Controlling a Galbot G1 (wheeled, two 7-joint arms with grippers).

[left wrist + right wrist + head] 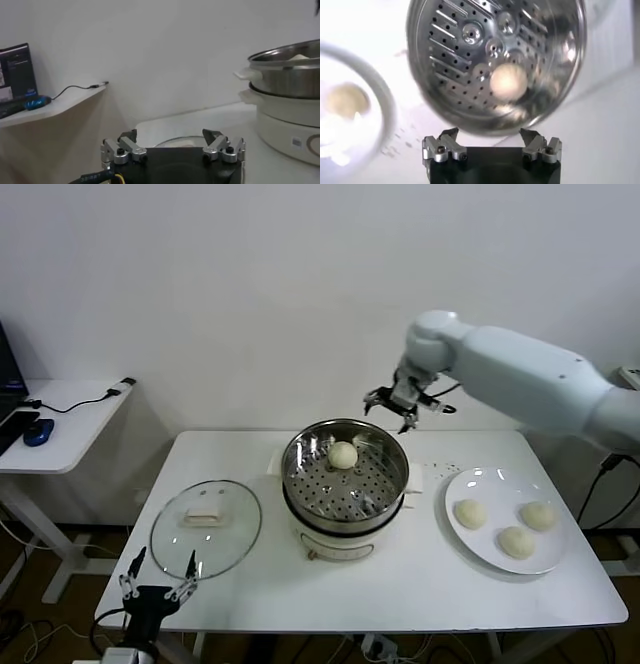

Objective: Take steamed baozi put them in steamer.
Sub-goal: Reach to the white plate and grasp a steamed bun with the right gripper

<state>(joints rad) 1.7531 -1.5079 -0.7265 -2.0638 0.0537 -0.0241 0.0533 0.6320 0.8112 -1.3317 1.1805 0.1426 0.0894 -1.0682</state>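
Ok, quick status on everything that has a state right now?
Steamer: uncovered, one baozi inside.
Plate: three baozi left.
Glass lid: off, flat on table.
Right gripper: open, empty, raised behind the steamer.
Left gripper: open, empty, parked at the table's front edge.

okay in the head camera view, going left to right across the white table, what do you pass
Left gripper at the front edge → glass lid → steamer holding one baozi → right gripper just behind it → white plate with three baozi.
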